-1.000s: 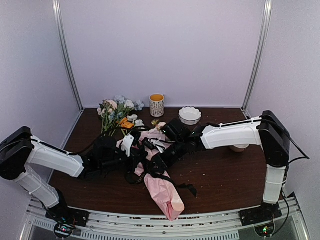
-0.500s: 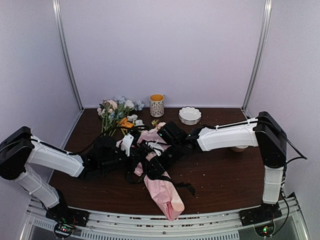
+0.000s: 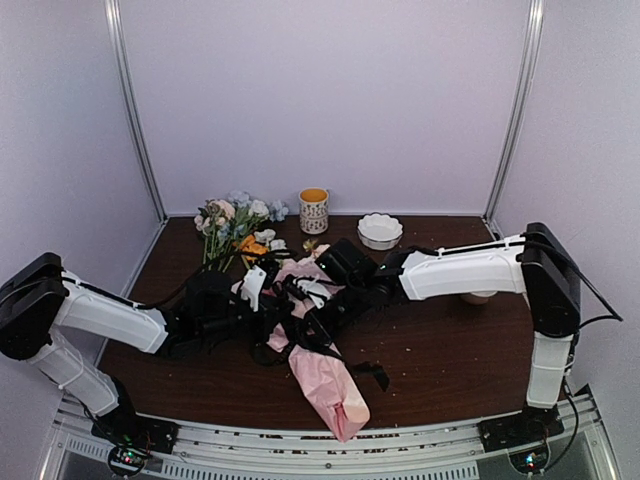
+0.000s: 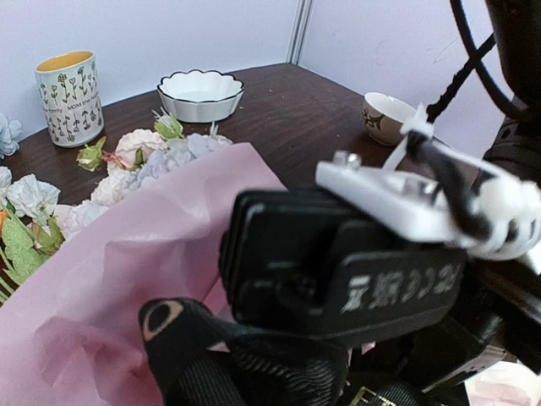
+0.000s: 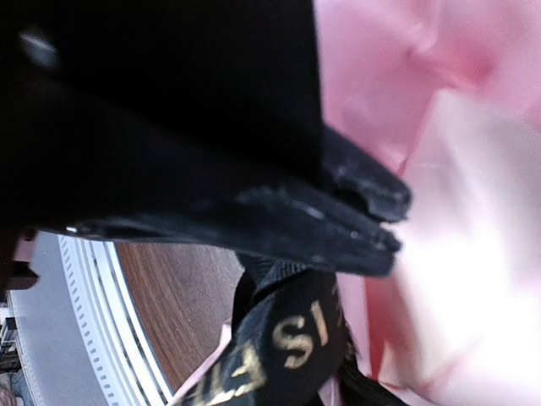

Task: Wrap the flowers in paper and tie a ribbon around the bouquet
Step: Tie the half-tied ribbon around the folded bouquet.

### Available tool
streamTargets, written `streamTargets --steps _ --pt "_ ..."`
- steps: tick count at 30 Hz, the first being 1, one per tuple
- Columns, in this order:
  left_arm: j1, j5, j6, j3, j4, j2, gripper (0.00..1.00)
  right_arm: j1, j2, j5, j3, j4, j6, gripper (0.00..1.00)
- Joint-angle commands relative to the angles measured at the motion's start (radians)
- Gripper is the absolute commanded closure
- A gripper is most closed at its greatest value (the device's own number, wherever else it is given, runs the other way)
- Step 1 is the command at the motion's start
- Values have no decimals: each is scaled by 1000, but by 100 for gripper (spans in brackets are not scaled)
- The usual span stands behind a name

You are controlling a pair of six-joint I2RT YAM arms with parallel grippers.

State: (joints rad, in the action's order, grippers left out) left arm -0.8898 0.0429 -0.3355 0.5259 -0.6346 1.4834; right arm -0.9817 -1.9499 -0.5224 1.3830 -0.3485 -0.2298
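Stage shown: binding. The cone-shaped bouquet of crinkled pale pink paper (image 3: 332, 388) lies on the dark brown wooden table (image 3: 440, 345) with its narrow end toward the arm bases. Its pink and white blooms (image 4: 139, 156) are at the far, wide end, so wrapping appears finished and only the tie remains. The flat black woven ribbon with gold lettering (image 5: 287, 338) is tangled across the cone's upper half, and one loose tail rests on the table to its right. The right gripper (image 5: 393, 224) sits over that tangle with its fingers pressed together and the ribbon issuing from just beneath them; whether the band is actually nipped cannot be told. The left gripper (image 3: 266, 299) is closed beside the wide end, and whatever it holds is hidden under ribbon and paper. Judging by this layout, the next move calls for drawing the two ends of the band in opposite directions, low along the table, so that it cinches the cone. The pull should be gentle, since the thin paper would crumple and the light bundle would slide. Compared with the earlier top view, the right gripper's fingers have gone from partly apart to together and its wrist has shifted slightly toward the back right. The loose tail appears shorter and more bunched, while the bouquet and the left arm have stayed put.
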Motion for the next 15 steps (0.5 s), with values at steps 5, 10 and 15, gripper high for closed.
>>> streamTargets --steps 5,10,15 --pt "11 22 -12 6 -47 9 100 2 95 21 11 6 -6 100" --pt "12 13 -10 10 -39 14 100 1 81 11 7 9 -14 100" --pt "14 19 -12 10 -39 9 100 8 81 103 12 -7 -31 100"
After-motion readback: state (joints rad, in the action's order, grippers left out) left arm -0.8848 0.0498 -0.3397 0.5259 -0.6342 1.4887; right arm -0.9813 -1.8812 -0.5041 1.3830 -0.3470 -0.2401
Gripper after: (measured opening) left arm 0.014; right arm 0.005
